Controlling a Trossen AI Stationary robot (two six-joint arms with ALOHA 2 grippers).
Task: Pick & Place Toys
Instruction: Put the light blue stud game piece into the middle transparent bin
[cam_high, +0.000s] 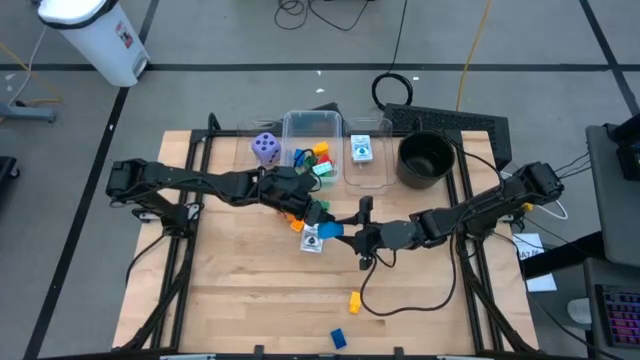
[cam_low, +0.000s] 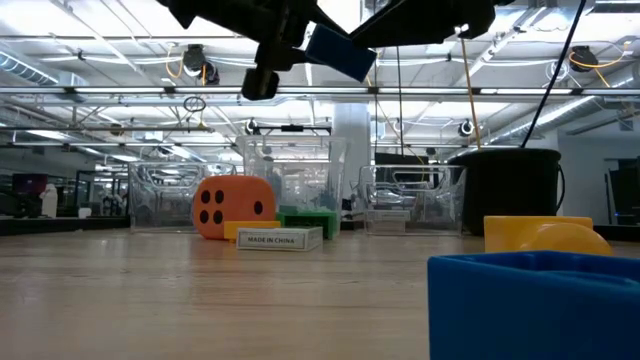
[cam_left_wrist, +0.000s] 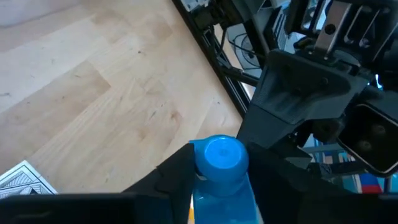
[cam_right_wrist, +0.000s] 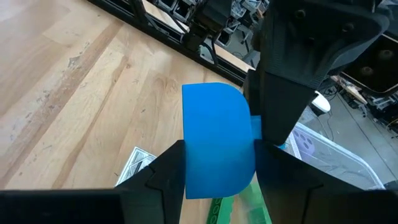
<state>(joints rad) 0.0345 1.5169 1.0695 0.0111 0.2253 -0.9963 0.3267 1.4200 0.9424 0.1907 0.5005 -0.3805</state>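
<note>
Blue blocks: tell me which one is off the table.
The blue block at mid-table, gripped between both the left gripper and right gripper. The other blue block lies loose at the table's near edge.

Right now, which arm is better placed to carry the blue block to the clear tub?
Left, probably. Left claw and right claw both grip the blue block; the left one is nearer the clear tub.
</note>
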